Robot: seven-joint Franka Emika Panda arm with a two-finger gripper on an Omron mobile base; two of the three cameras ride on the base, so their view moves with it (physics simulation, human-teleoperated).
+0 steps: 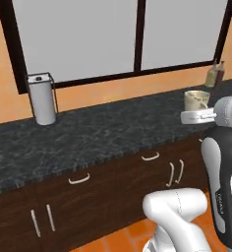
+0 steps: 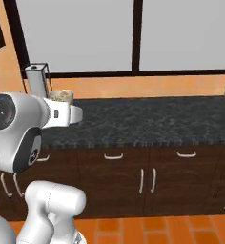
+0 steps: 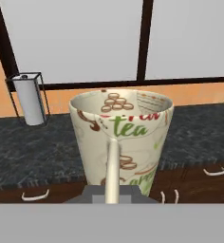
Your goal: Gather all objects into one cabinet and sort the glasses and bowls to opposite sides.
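Gripper (image 3: pixel 112 197) holds 1 cream mug (image 3: pixel 121 137) in front of the counter (image 1: pixel 88 138); paper towel holder (image 1: pixel 42 98) well left.

The cream mug (image 3: pixel 121 140) with green and brown tea pictures stands upright, held up in front of the dark counter (image 1: pixel 88 138).

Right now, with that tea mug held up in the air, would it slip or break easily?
The mug looks like glazed ceramic: stiff, probably smooth, so it could slip. It's held above the floor, so a drop would likely chip it. It's empty and probably light.
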